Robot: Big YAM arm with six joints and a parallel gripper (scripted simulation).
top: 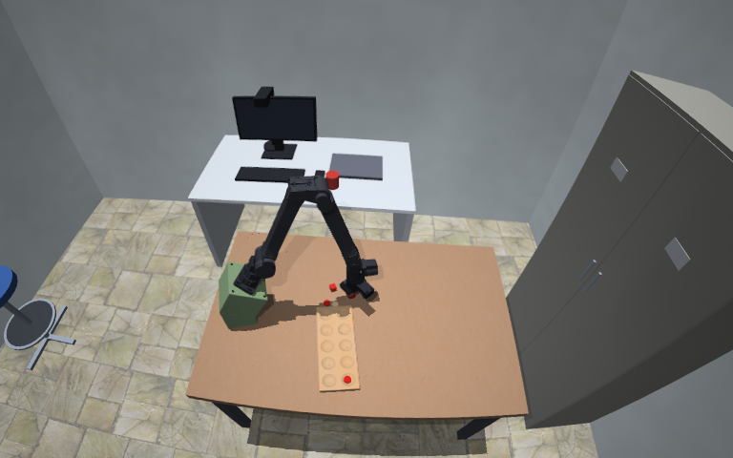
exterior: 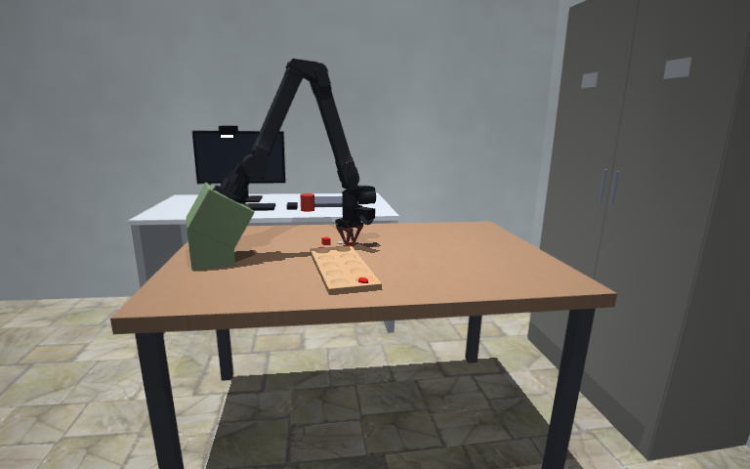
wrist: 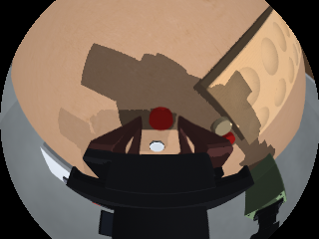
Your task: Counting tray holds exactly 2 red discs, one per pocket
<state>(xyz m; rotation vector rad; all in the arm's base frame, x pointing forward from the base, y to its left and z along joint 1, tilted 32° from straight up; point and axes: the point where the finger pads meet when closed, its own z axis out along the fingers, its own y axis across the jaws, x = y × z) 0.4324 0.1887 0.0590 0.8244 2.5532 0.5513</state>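
The wooden counting tray [top: 337, 351] lies flat on the brown table, and also shows in the exterior view [exterior: 345, 269] and the wrist view [wrist: 266, 74]. One red disc [top: 347, 379] rests in its near right pocket; the other pockets look empty. My gripper [top: 353, 294] is low over the table just beyond the tray's far end. Its fingers stand open on either side of a loose red disc [wrist: 159, 118] that lies on the table. A second loose red disc [top: 326, 302] and a tan disc [top: 335, 303] lie by the tray's far edge.
A small red cube [top: 332, 286] sits on the table to the left of the gripper. The arm's green base block [top: 240, 303] stands at the table's left edge. A white desk behind holds a monitor and a red cylinder [top: 332, 179]. A grey cabinet [top: 659, 238] stands at the right.
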